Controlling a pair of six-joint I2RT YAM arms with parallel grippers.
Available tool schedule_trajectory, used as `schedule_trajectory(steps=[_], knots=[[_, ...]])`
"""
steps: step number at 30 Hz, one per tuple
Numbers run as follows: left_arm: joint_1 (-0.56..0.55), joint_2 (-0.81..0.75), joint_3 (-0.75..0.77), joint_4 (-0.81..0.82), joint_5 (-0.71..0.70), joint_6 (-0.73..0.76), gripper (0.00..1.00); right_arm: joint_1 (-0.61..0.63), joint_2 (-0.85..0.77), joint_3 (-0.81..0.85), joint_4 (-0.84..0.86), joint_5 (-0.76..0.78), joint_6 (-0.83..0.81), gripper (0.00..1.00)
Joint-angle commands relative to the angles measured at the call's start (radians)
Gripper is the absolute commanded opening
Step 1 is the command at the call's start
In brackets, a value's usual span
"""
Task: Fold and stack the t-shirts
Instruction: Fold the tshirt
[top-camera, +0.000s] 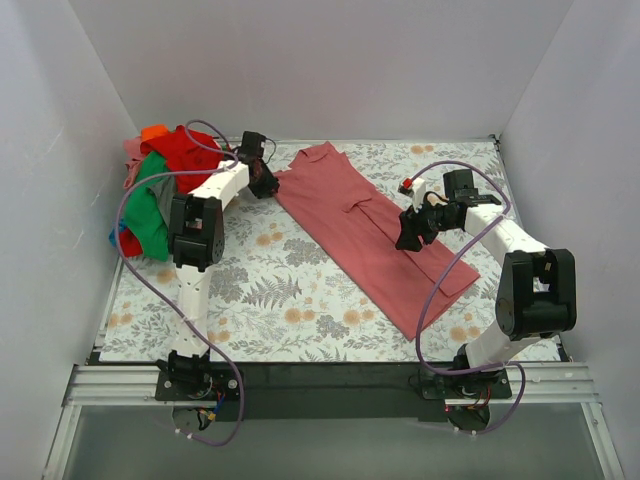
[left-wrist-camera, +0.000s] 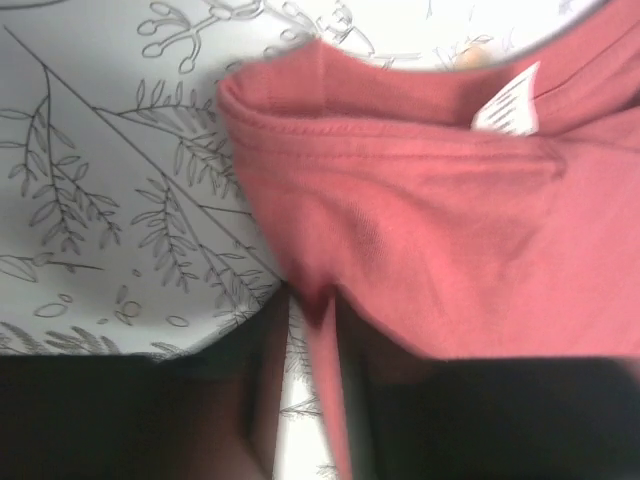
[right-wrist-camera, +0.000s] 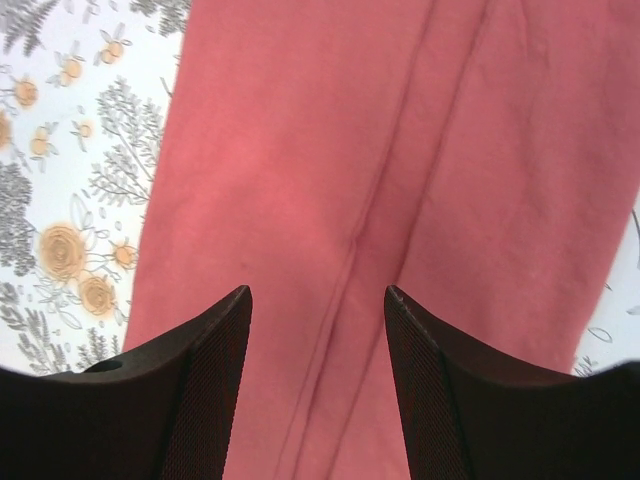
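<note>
A salmon-pink t-shirt (top-camera: 375, 235) lies folded into a long strip, running diagonally from the back middle to the front right of the table. Its white neck tag (left-wrist-camera: 508, 105) shows in the left wrist view. My left gripper (top-camera: 265, 183) is at the shirt's back left corner, opening to let go of its fabric (left-wrist-camera: 318, 300). Over the middle of the strip's right edge, my right gripper (top-camera: 408, 238) hovers open, with the shirt's lengthwise fold (right-wrist-camera: 365, 220) between its fingers. More t-shirts sit heaped at the back left: red (top-camera: 185, 148), green (top-camera: 150, 205), orange (top-camera: 153, 131).
The floral table cover (top-camera: 280, 300) spreads over the whole table. White walls close in the left, back and right sides. The heap of shirts sits just left of my left arm (top-camera: 195, 235). Purple cables loop beside both arms.
</note>
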Motion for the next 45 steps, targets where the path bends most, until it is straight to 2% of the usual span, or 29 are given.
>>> schedule_trajectory(steps=[1,5,6,9,10,12,13,14,16,18,21,22,25,26,31,36,38,42,45], knots=[[0.025,-0.075,-0.028,-0.039,0.033,0.152,0.29,-0.006,-0.008,-0.001,0.033,0.092,-0.01,0.63],[0.025,-0.28,-0.192,0.086,0.134,0.253,0.56,-0.033,0.018,0.004,0.04,0.148,-0.009,0.63],[0.025,-0.332,-0.222,0.109,0.18,0.271,0.59,-0.04,0.023,0.004,0.04,0.157,-0.009,0.63],[0.025,-0.504,-0.328,0.163,0.247,0.337,0.63,-0.069,0.027,0.006,0.04,0.161,-0.012,0.63],[0.025,-0.605,-0.403,0.201,0.279,0.356,0.64,-0.089,0.027,0.004,0.038,0.163,-0.012,0.63],[0.024,-0.702,-0.509,0.257,0.348,0.385,0.64,-0.103,0.024,0.001,0.037,0.154,-0.021,0.63],[0.02,-0.762,-0.566,0.322,0.431,0.386,0.64,-0.14,0.023,-0.001,0.035,0.152,-0.025,0.64],[0.008,-0.855,-0.691,0.355,0.468,0.388,0.65,-0.149,0.023,-0.004,0.032,0.154,-0.03,0.64],[-0.019,-0.938,-0.799,0.407,0.531,0.379,0.66,-0.181,0.023,-0.007,0.03,0.154,-0.038,0.64],[-0.079,-1.012,-0.914,0.416,0.577,0.368,0.67,-0.204,0.029,-0.007,0.026,0.143,-0.038,0.64],[-0.228,-1.067,-1.043,0.427,0.532,0.345,0.67,-0.244,0.035,-0.01,0.026,0.132,-0.035,0.64],[-0.316,-1.075,-1.065,0.426,0.498,0.331,0.66,-0.259,0.037,-0.01,0.026,0.128,-0.033,0.64],[-0.456,-1.061,-1.134,0.438,0.403,0.299,0.66,-0.281,0.044,-0.014,0.023,0.109,-0.032,0.64],[-0.482,-1.051,-1.143,0.442,0.362,0.282,0.66,-0.284,0.052,-0.014,0.023,0.106,-0.032,0.64],[-0.601,-0.948,-1.186,0.536,0.335,0.129,0.64,-0.292,0.07,-0.019,0.015,0.102,-0.032,0.64],[-0.65,-0.856,-1.195,0.581,0.235,-0.116,0.63,-0.292,0.081,-0.019,0.017,0.099,-0.033,0.64],[-0.659,-0.821,-1.195,0.605,0.22,-0.146,0.62,-0.292,0.087,-0.019,0.015,0.088,-0.032,0.64],[-0.676,-0.814,-1.178,0.602,0.185,-0.12,0.61,-0.29,0.093,-0.019,0.009,0.079,-0.033,0.64],[-0.685,-0.862,-1.203,0.599,0.148,-0.039,0.62,-0.292,0.095,-0.021,0.009,0.071,-0.038,0.64]])
